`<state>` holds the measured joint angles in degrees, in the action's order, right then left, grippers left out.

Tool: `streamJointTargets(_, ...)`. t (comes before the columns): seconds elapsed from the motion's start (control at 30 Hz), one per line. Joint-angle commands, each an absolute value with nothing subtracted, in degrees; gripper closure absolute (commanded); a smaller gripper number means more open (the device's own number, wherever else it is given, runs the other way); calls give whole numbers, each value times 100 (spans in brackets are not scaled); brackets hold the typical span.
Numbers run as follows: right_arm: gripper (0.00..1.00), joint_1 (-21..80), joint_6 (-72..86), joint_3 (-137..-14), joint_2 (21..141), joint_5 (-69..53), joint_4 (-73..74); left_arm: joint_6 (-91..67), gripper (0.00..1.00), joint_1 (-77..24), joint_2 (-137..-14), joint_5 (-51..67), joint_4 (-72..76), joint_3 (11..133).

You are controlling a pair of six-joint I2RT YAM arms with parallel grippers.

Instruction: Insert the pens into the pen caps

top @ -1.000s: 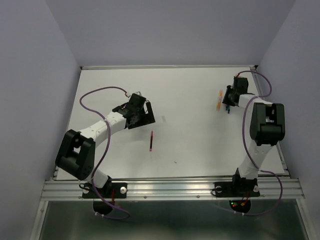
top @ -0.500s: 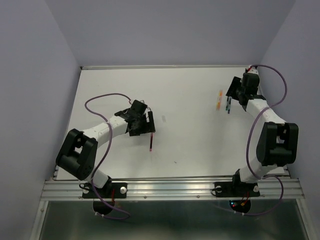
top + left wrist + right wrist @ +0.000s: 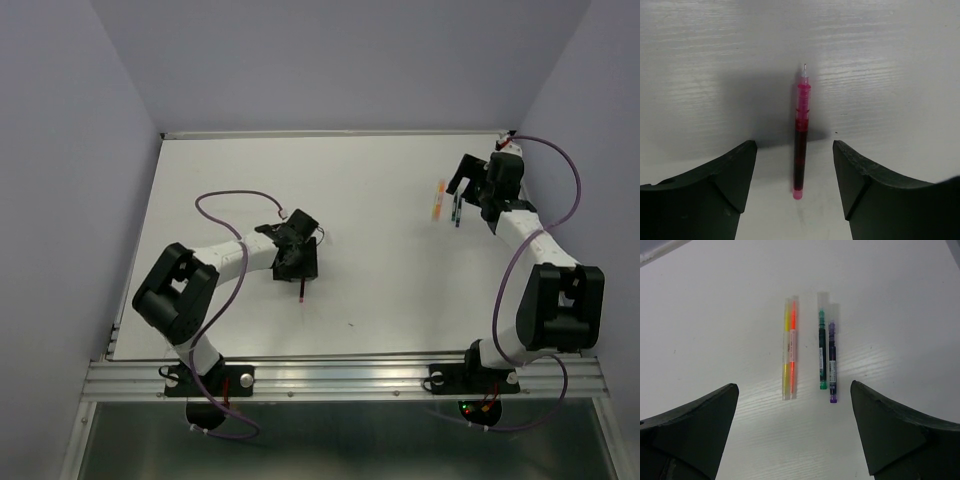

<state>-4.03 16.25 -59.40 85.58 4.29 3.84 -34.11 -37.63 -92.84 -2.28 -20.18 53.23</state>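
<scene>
The left claw (image 3: 794,146) is spread wide, low over the table (image 3: 380,270). The maroon pen (image 3: 800,135) lies flat between its two fingers (image 3: 725,180) and touches neither. The pen runs lengthwise in the wrist view, its bare tip (image 3: 804,66) pointing away from the wrist and its butt end nearest the camera. From above, this pen lies left of the table's middle, toward the near edge, its far end hidden under the claw.

The right claw (image 3: 793,386) is also spread and holds nothing, poised over the far right part of the table. Below it lie four pens in two roughly parallel pairs, with a clear gap between the pairs. On the left of the wrist view, the yellow pen (image 3: 785,357) and orange pen (image 3: 792,347) lie side by side, touching. On the right, the green pen (image 3: 822,352) and purple pen (image 3: 832,365) lie just beside each other, the purple one set slightly nearer the camera. A pale see-through cap (image 3: 823,299) covers the far end of the green pen, and another covers the purple pen's. The far ends of the yellow and orange pens look sheathed in clear plastic too, though where those caps end cannot be told
</scene>
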Motion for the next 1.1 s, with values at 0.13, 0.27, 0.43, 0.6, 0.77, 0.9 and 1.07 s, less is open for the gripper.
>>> streamJointTargets(0.13, 0, -378, 1652, -5880, 8306, 518, 70, -3840, 49, -4034, -9624, -826, -2584, 5537)
streamJointTargets(0.27, 0, -378, 1644, -5880, 8271, 501, 70, -3998, 57, -4157, -9624, -1160, -2803, 5537)
streamJointTargets(0.43, 0, -378, 1398, -5845, 8183, -102, -184, -4034, 85, -4333, -9791, -1310, -2848, 5607)
streamJointTargets(0.6, 0, -186, 943, -5845, 8226, -1230, -360, -3903, 100, -4333, -9687, -1528, -2970, 5791)
streamJointTargets(0.77, 0, 1209, 342, -6160, 8795, -1185, -176, -3631, 100, -4088, -8949, -2030, -3252, 6257)
streamJointTargets(0.9, 0, 2141, 316, -6521, 9454, -1039, -132, -3437, 100, -3701, -8483, -1968, -3305, 6407)
streamJointTargets(1.07, 0, 3057, 651, -7066, 10264, -11, 139, -3270, 100, -3112, -7744, -1969, -3270, 6328)
